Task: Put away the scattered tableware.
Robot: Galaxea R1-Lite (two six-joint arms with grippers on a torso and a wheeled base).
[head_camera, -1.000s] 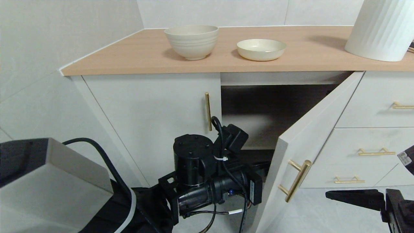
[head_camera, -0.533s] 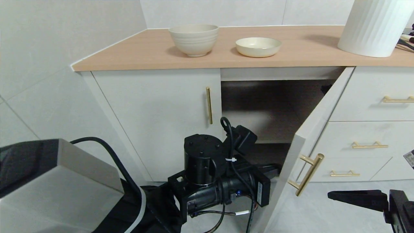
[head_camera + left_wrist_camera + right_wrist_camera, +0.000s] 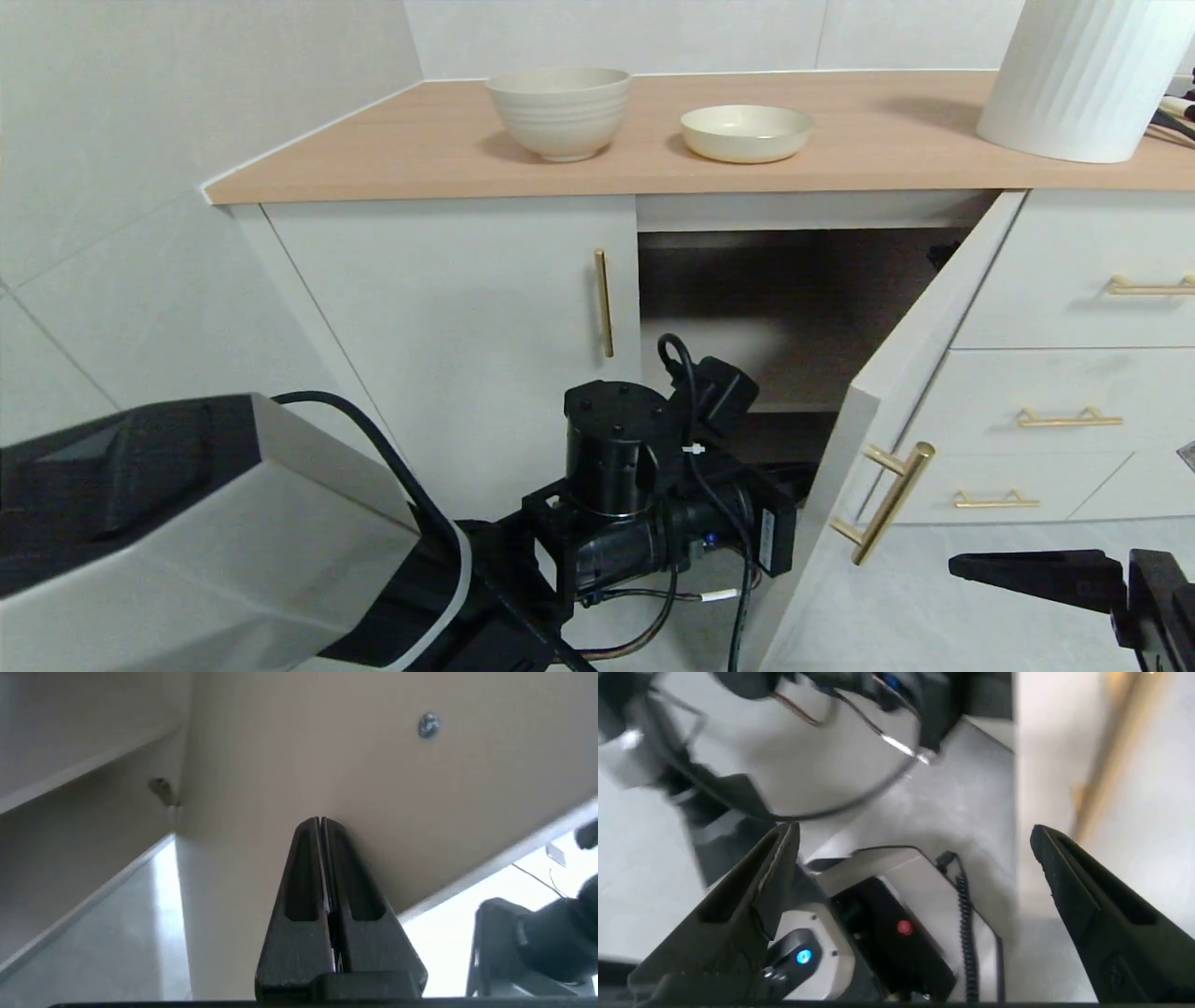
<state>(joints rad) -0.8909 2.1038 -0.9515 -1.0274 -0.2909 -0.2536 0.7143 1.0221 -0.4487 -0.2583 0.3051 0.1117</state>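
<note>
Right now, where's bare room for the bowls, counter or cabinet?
Free: countertop left of the deep bowl; the stretch between the shallow dish and the white ribbed container; the cabinet shelf behind the open door looks bare, its back too dark to tell. Crowded: the lower opening, where the left gripper sits shut.
</note>
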